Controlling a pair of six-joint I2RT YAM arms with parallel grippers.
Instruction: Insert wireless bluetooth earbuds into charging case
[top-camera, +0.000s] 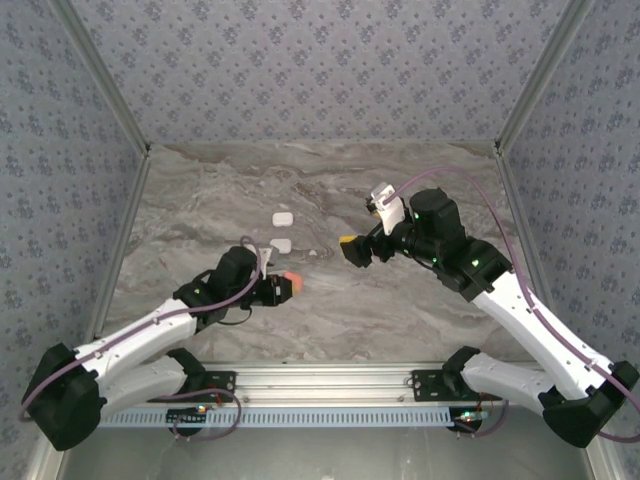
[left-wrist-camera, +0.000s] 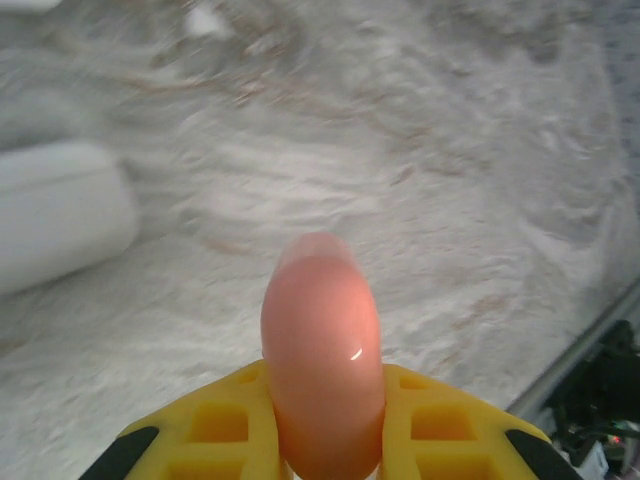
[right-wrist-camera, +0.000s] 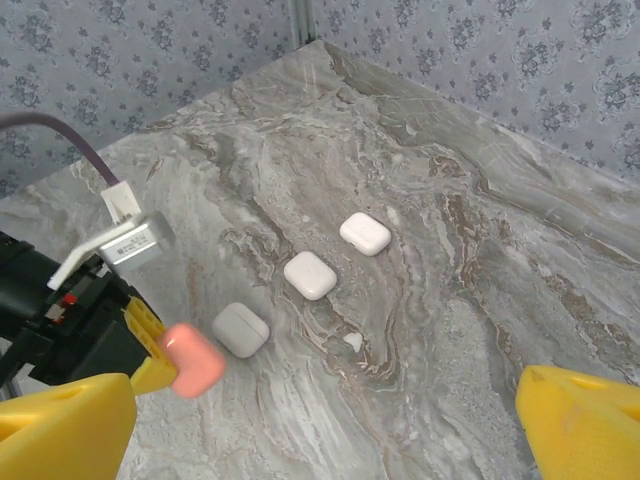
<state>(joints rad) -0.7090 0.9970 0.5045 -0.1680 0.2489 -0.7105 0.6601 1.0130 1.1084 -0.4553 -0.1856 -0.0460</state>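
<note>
White plastic, tiny: a single earbud (right-wrist-camera: 352, 342), loose on the grey veined marble tabletop (right-wrist-camera: 470, 300), too small to make out its stem. Lies ahead of the right gripper (top-camera: 352, 250), between the lines of its widely spread yellow fingers (right-wrist-camera: 585, 425), touching neither. Sits near the middle one of three rounded-square white cases (right-wrist-camera: 310, 275) set in a diagonal row. From above, lies on bare marble between the two grippers, just right of the white row. Further left, a coral-pink rounded plastic case (left-wrist-camera: 322, 340), pinched in the left gripper (top-camera: 283, 288), apart from the earbud and not touching it.
</note>
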